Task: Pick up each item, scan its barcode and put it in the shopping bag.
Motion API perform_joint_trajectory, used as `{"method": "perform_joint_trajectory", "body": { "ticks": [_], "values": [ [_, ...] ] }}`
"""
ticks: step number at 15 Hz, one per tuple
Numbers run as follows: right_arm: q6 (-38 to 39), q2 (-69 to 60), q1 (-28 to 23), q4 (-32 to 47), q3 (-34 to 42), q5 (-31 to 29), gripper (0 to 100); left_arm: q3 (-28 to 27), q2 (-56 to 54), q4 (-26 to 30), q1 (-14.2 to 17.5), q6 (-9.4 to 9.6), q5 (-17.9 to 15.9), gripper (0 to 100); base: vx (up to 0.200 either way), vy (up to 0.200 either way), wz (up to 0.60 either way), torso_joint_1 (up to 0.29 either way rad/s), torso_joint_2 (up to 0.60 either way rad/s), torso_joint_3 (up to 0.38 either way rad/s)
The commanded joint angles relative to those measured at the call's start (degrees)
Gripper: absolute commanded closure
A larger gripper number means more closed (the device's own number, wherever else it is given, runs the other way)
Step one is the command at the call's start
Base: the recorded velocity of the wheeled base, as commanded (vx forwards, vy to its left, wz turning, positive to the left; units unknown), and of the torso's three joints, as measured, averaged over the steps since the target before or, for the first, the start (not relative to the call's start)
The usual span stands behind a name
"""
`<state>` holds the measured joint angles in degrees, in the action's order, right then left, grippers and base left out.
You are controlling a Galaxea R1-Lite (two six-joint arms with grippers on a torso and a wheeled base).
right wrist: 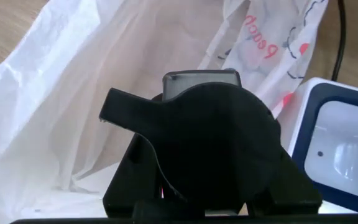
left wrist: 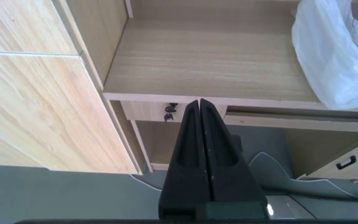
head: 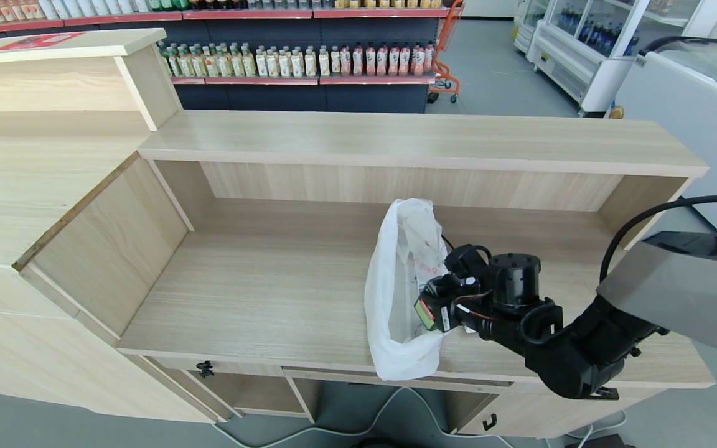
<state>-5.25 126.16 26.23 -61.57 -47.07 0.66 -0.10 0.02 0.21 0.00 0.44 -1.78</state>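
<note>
The right tool [head: 438, 310] hung at the shopping bag's [head: 389, 280] mouth, and it held a dark labelled item. The dark labelled item [head: 426, 315] needed lowering well inside. The left tool [left wrist: 199, 134] was closed and empty.

— What are the things carried on?
— A light wooden counter [head: 259, 292] is seen. Its lower surface is walled at both sides, and 1 raised ledge [head: 396, 137] is set along the back.
— And what is laid on that surface?
— 1 white shopping bag [head: 396, 292] is stood open, right of centre, with its bottom at the front edge. 1 white-and-blue device [right wrist: 337, 149] is set just beside it.
</note>
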Motion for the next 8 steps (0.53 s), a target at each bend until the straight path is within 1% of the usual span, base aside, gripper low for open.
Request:
{"method": "perform_joint_trajectory", "body": {
  "ticks": [1, 3, 8],
  "values": [
    [-0.11, 3.30, 0.40, -1.00, -1.45, 0.04, 100, -0.08, -0.02, 0.06, 0.00, 0.00, 0.02, 100, 0.000, 0.000, 0.00, 0.000, 0.00, 0.000],
    [-0.11, 6.11, 0.48, -2.85, -3.21, 0.04, 100, 0.01, -0.02, -0.03, 0.00, 0.00, 0.02, 100, 0.000, 0.000, 0.00, 0.000, 0.00, 0.000],
    [-0.20, 9.81, 1.36, -3.29, -6.37, 0.22, 100, 0.01, -0.02, 0.06, 0.00, 0.00, -0.07, 100, 0.000, 0.000, 0.00, 0.000, 0.00, 0.000]
  ]
}}
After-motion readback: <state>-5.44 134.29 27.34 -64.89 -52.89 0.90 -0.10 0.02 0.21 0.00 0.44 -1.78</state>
